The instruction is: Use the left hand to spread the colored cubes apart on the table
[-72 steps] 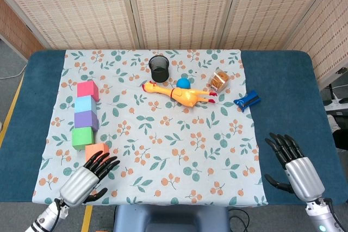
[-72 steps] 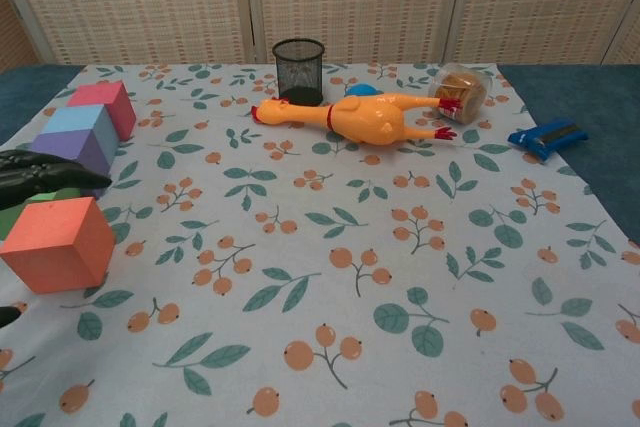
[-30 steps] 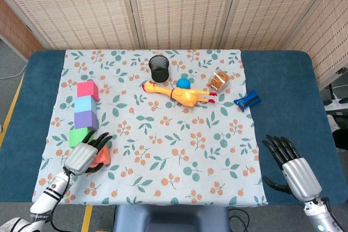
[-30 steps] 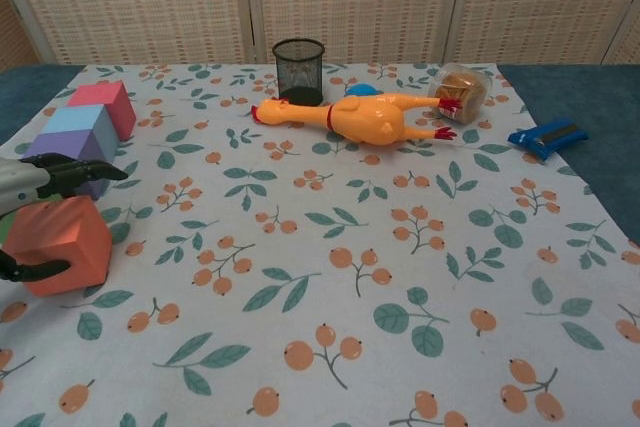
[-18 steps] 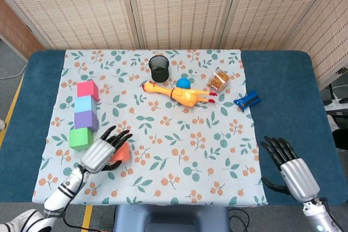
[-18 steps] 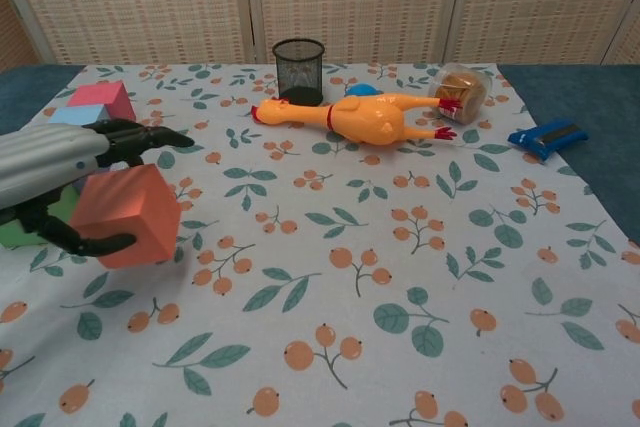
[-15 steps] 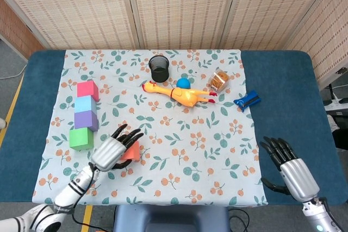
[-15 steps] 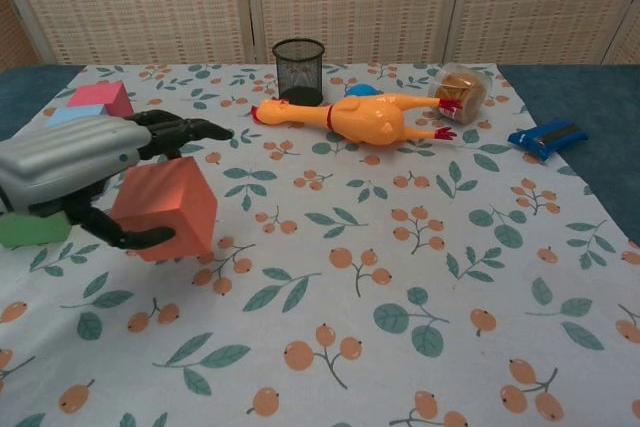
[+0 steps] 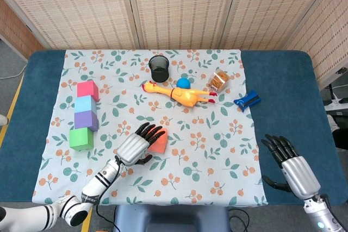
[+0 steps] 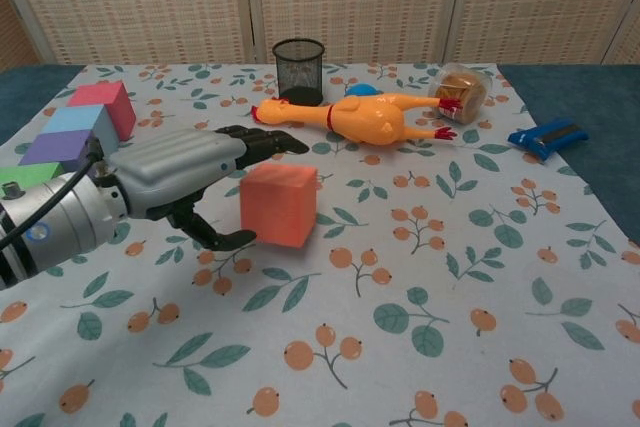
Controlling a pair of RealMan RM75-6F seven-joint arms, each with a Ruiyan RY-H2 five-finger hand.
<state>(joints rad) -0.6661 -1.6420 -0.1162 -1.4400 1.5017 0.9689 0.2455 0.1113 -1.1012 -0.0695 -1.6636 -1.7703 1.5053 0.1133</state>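
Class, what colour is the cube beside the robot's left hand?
Orange: the cube shows best in the chest view.

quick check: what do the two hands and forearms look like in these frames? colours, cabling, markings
Both match: the left hand and the right hand each have a silver-grey ribbed back shell and black fingers. The left wrist is a silver metal cylinder with a black cable running along it; its forearm in the head view is white with black bands. The right wrist is silver with a small green-blue dot below.

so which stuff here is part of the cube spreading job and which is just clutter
Job:
left hand
orange cube
pink cube
light blue cube
purple cube
green cube

Clutter:
rubber chicken
mesh cup
blue ball
snack jar
blue clip
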